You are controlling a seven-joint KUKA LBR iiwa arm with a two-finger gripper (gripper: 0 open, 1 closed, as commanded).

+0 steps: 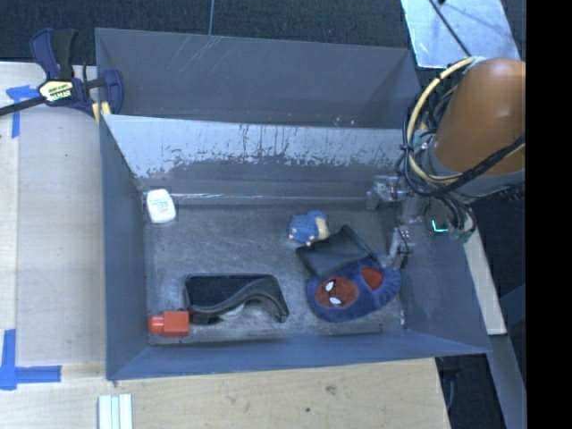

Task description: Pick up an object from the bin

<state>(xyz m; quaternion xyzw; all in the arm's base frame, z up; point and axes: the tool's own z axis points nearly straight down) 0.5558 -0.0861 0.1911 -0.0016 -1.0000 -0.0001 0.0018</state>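
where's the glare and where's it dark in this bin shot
Camera view: brightest on the scuffed band of the bin's back wall; soft sheen on the arm's orange cover; no hard glare on the floor, where the black curved thing reads darkest.

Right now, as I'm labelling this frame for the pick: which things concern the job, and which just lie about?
Job in hand: claw at the right end of the bin; nearest it, blue slipper with a red face and black flat piece.

Lying about: blue-and-yellow toy, white tub, black curved thing, orange block.
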